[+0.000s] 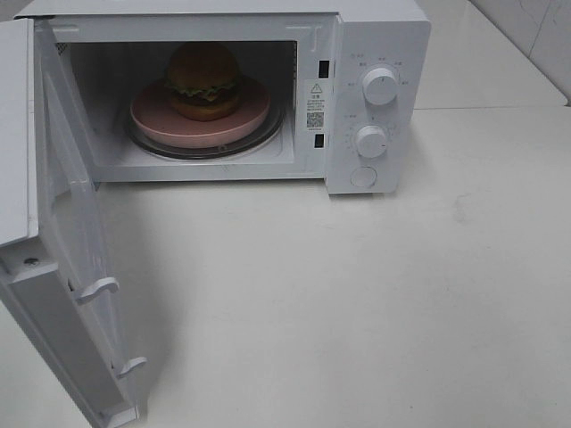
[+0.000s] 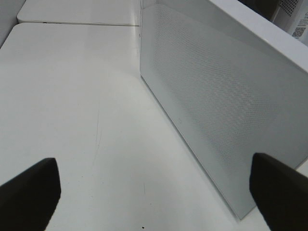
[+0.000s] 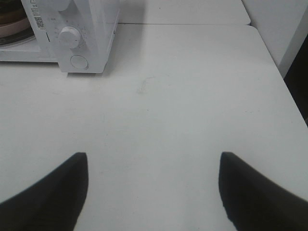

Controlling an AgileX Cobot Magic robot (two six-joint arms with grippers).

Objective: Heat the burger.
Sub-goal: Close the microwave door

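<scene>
The left end effector [image 2: 154,199] has its two dark fingers [image 2: 30,195] spread wide with nothing between them, hanging above the bare white bench [image 2: 72,96]. Just beyond it stands the outer face of the microwave's door [image 2: 216,96], a pale panel with a fine dotted mesh, swung open and seen edge-on to the bench. The right end effector [image 3: 154,192] is also spread, somewhat less wide than the left, and empty, with only bench surface showing between its fingertips. It points toward the front right corner of the microwave [image 3: 91,29], from which it is well apart. In that wrist view a thin pink and brown sliver shows at the cavity's edge; it is probably the pink plate [image 3: 10,26], though too little shows to be sure. From the high camera, the door hangs fully open on the left side. The burger [image 1: 203,78] sits upright inside the cavity, centred on the pink plate, which rests on the glass turntable [image 1: 268,134]. On the control panel to the right of the cavity are an upper knob [image 1: 380,86], a lower knob [image 1: 369,141] and a round button [image 1: 363,176] beneath them.
</scene>
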